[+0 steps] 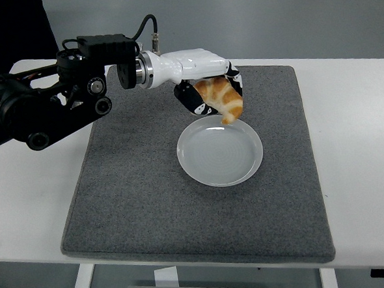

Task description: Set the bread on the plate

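A golden croissant-shaped bread [222, 99] hangs in my left hand [210, 94], whose black-and-white fingers are curled round it. It is held in the air just over the far rim of the round white plate [220, 150], its lower tip pointing down at the rim. The plate lies empty near the middle of the grey mat [136, 186]. My left arm reaches in from the left edge across the mat's far left part. My right arm does not show.
The grey mat covers most of the white table [355, 147]. Bare table lies left and right of the mat. The table's near edge runs along the bottom, with its legs below.
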